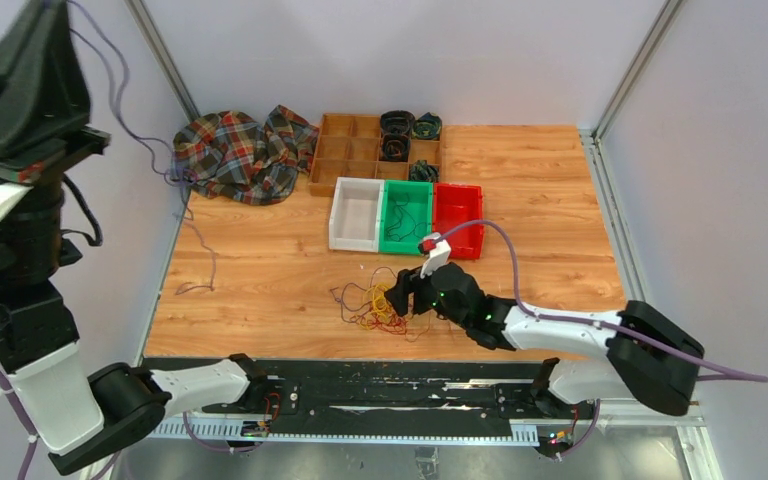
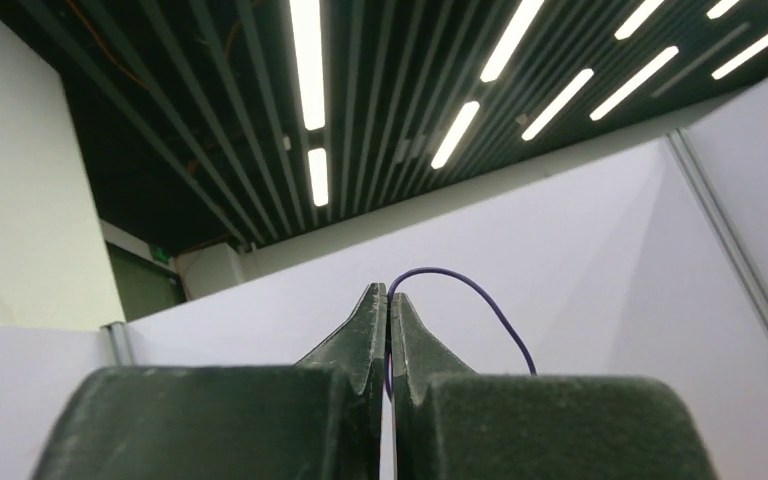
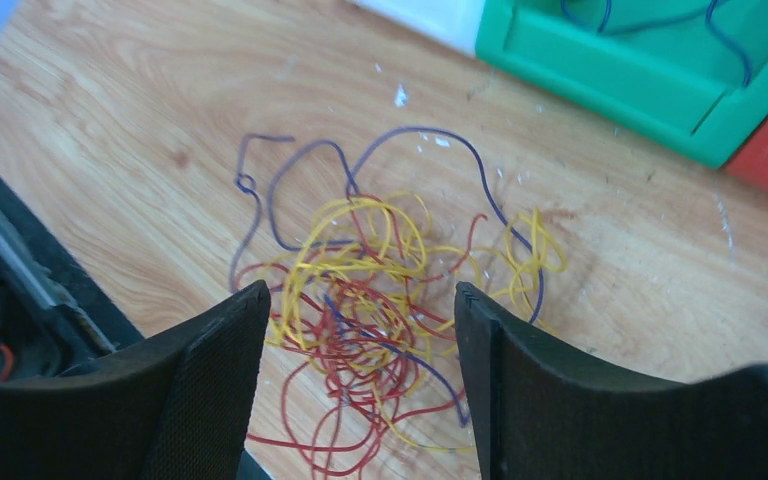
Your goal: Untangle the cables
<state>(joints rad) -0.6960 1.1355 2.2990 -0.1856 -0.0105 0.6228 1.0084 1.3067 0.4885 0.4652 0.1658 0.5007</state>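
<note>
From above, the cables (image 1: 372,305) lie in a loose tangle on the table (image 1: 550,200), near its front edge and just in front of the white bin (image 1: 357,213) and green bin (image 1: 406,215). The right gripper (image 1: 407,292) hangs at the tangle's right side, but its fingers are too small here to read.

The right wrist camera settles that. The right gripper (image 3: 360,300) is spread wide above the heap and grasps nothing. Yellow and red loops (image 3: 360,260) fill the gap between the fingers, and dark purple strands curl out toward the bins. This view also shows thin dark wires (image 3: 660,20) lying inside the green bin (image 3: 610,75).

The left arm is raised high at the left of the top view, so close to the camera that its claw cannot be made out. A purple strand (image 1: 210,265) trails from it down to the table's left edge, well apart from the heap. The left wrist camera, aimed at the ceiling lights, shows the left gripper (image 2: 389,300) clenched, with the purple strand (image 2: 438,269) pinched between the fingertips and arching off to the right.
</note>
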